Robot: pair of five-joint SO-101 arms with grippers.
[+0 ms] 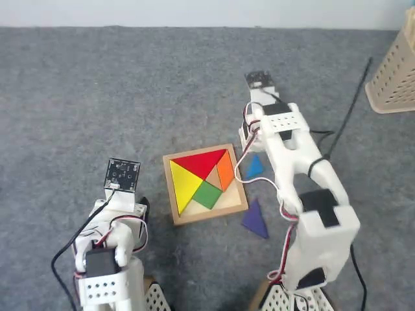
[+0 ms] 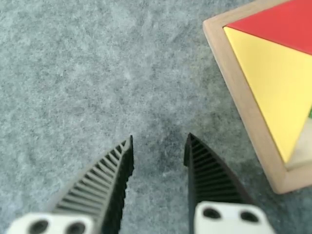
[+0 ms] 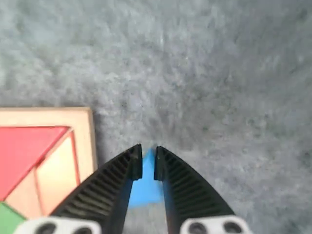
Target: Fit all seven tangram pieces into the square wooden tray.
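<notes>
The square wooden tray [image 1: 209,216] lies mid-table and holds a red triangle [image 1: 202,163], a yellow triangle [image 1: 183,183], an orange piece [image 1: 225,173] and a green square [image 1: 207,194]. Bare wood shows along its near edge. A blue triangle [image 1: 254,167] lies on the carpet just right of the tray, and a purple triangle [image 1: 255,220] lies nearer the right arm's base. My right gripper [image 3: 148,156] is closed to a narrow gap with a corner of the blue triangle [image 3: 145,191] between its tips, beside the tray's rim [image 3: 86,127]. My left gripper [image 2: 160,139] stands open over bare carpet, apart from the tray's corner [image 2: 243,97].
Grey carpet covers the table. A beige slatted basket [image 1: 395,71] stands at the far right edge, and a black cable [image 1: 350,110] runs from near it toward the right arm. The left arm [image 1: 110,259] sits at the near left.
</notes>
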